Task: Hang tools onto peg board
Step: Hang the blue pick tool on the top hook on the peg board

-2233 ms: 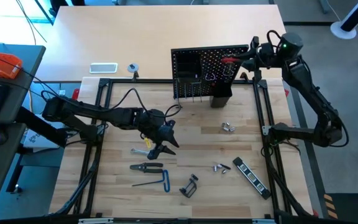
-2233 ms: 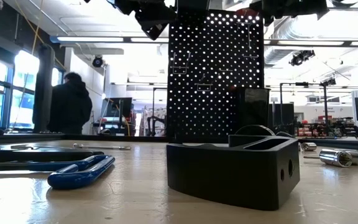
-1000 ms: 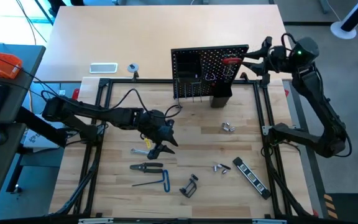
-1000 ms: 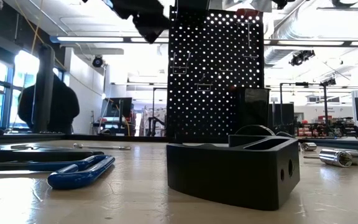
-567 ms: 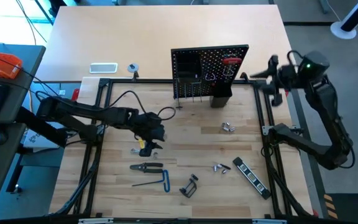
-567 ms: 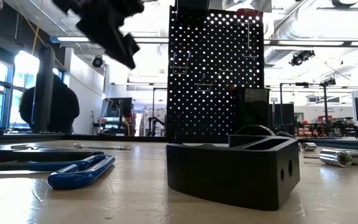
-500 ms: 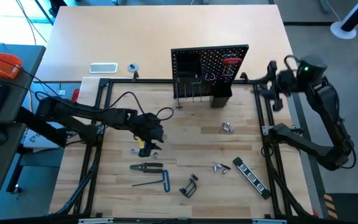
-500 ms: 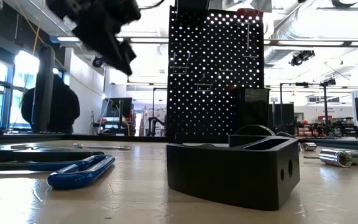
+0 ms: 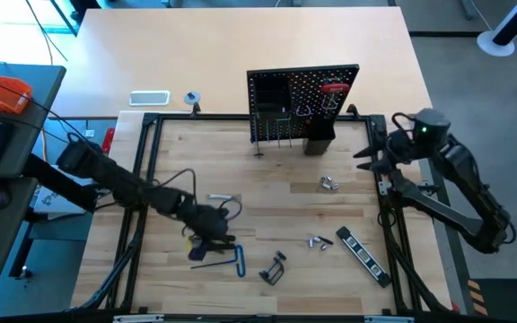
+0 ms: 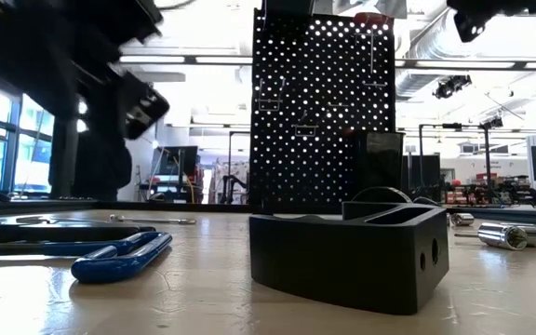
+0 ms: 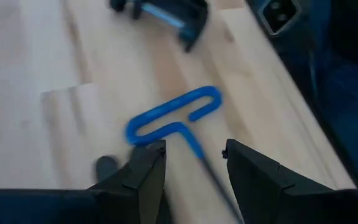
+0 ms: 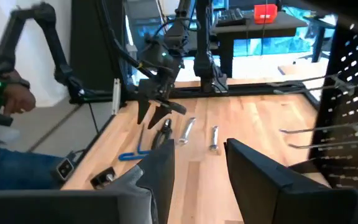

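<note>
Left wrist view: left claw (image 11: 194, 152) parted, empty, over pale wood tabletop (image 11: 48, 118).
Blue looped T-handle hex key (image 11: 173, 118) lies just beyond the dark fingers.

- Bright, even overhead light falls on the counter (image 9: 267, 179) with faint shadows.
- Ceiling lights (image 10: 184, 59) glare in the low view.
- The hex key (image 11: 173, 122) is motion-blurred.

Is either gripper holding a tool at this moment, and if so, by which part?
Neither. The left gripper is open and empty over the blue-handled hex key; the right gripper is open and empty beside the peg board.
</note>
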Controlling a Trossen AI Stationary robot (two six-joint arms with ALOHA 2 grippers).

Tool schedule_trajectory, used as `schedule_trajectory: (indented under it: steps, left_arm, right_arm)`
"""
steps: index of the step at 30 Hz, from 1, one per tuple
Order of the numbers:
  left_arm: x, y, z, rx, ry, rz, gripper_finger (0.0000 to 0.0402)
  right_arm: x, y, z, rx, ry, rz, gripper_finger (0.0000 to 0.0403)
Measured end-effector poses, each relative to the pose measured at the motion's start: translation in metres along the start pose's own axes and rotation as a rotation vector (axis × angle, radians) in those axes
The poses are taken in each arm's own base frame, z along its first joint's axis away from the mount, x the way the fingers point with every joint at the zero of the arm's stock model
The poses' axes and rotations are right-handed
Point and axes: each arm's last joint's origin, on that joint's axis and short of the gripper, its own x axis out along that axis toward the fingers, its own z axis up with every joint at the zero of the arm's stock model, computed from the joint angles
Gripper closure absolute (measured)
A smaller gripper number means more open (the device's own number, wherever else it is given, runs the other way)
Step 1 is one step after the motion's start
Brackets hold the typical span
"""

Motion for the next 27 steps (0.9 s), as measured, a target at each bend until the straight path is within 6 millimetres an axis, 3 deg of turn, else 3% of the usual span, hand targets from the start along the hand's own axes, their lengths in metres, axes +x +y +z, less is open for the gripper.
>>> schedule_trajectory:
  steps: [6,11,20,27]
  left_arm:
    - [0.011,-0.039,-0.009,-0.007,0.01,0.017,0.0241]
    - [0.029,-0.057,-0.025,-0.033,0.052,0.067,0.0241]
    - [0.063,-0.057,-0.043,-0.057,0.059,0.339,0.0241]
    - [0.079,-0.054,-0.047,-0.028,0.049,0.416,0.0264]
  right_arm:
    - [0.014,-0.005,-0.028,0.037,-0.047,0.048,0.0263]
    - [0.026,-0.008,-0.043,0.038,-0.068,0.074,0.0263]
    - [0.04,-0.001,-0.048,0.037,-0.09,0.121,0.0263]
    - [0.046,0.006,-0.048,0.026,-0.085,0.119,0.0263]
